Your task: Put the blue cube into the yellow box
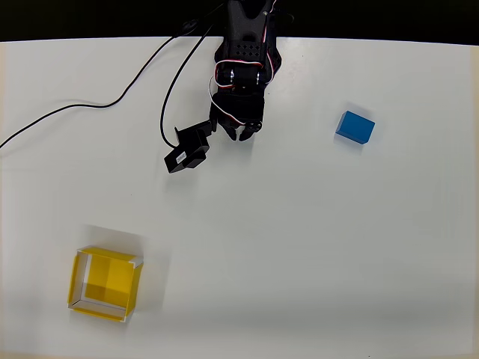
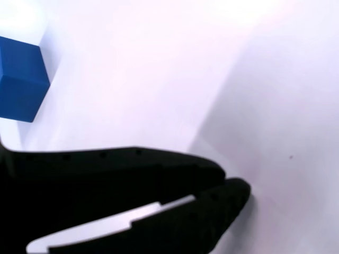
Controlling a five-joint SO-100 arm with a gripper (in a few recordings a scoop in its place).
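Overhead view, near edge first. The yellow box is sitting close to the surface's near-left corner, open top facing up, thin walls with a whitish rim, yellow floor showing and nothing lying inside it.

Mid-surface is lying bare white.

Farther back, the black arm is reaching in over the far edge, about centre, with red-and-white wiring looping along its body. A thin black cable is trailing from it across the far-left part of the surface toward the left edge. The claw is pointing toward the near edge, hanging over bare surface; its fingers are lying together and gripping nothing. The wrist view is agreeing: the two black fingers are meeting at their tips with only white surface beyond them.

The blue cube is resting toward the far-right part of the surface, well apart from the claw and far across from the yellow box. In the wrist view it is showing at the upper left edge, standing flat on the surface, untouched.
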